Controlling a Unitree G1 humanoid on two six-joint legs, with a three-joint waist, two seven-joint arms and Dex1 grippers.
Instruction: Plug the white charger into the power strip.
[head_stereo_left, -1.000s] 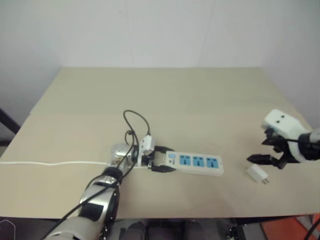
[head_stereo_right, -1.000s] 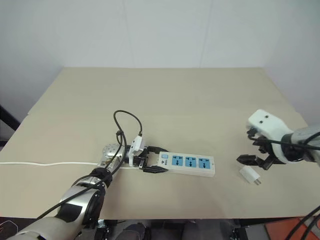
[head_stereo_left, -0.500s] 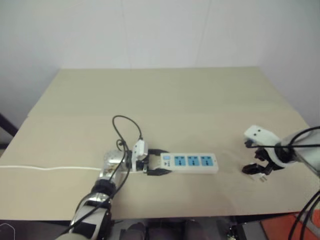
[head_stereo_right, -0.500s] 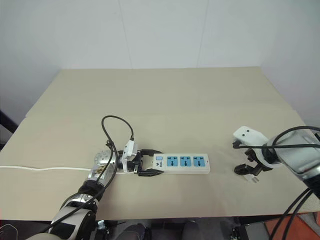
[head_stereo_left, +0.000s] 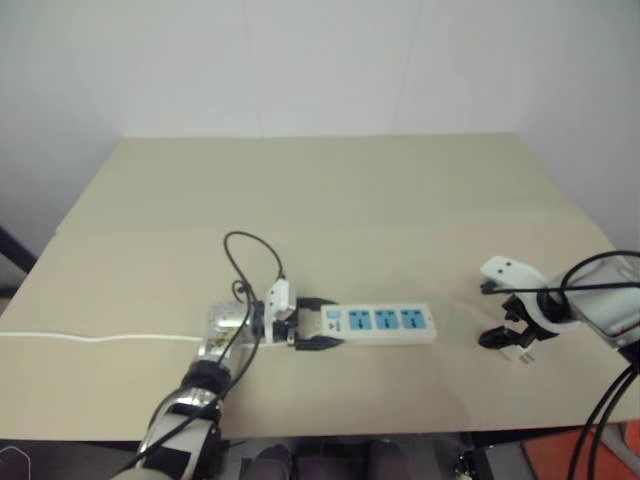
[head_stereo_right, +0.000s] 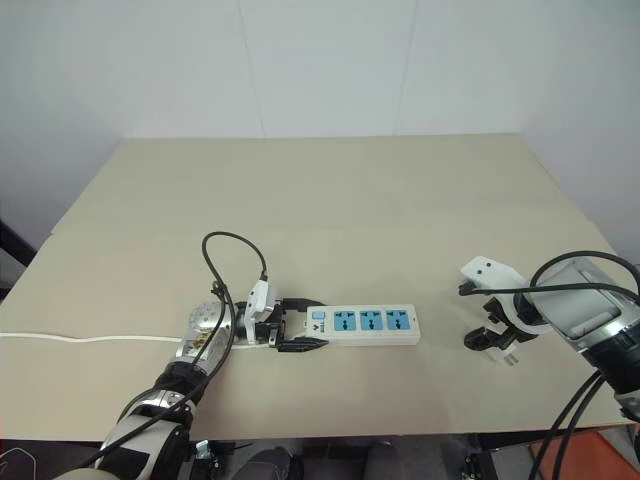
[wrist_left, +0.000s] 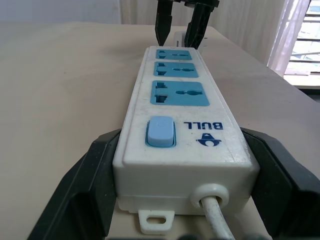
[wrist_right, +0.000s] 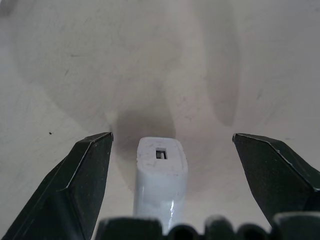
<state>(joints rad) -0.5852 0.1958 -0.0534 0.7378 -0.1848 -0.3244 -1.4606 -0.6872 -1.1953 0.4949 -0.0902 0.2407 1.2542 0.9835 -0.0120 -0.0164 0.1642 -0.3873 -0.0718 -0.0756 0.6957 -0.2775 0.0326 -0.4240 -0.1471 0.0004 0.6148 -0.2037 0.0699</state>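
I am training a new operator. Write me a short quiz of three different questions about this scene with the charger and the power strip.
1. True or false: the right hand is open around the white charger.
2. Which end of the power strip does the left hand clamp? A. switch end B. far end
3. Fill in: the strip has ___ blue sockets.

Key: 1 true; 2 A; 3 three.

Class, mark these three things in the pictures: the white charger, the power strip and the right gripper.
white charger (wrist_right: 161, 172): right wrist view, on its white body below the slot.
power strip (wrist_left: 183, 137): left wrist view, on its top face near the blue switch.
right gripper (wrist_right: 172, 160): right wrist view, midway between its open fingertips.
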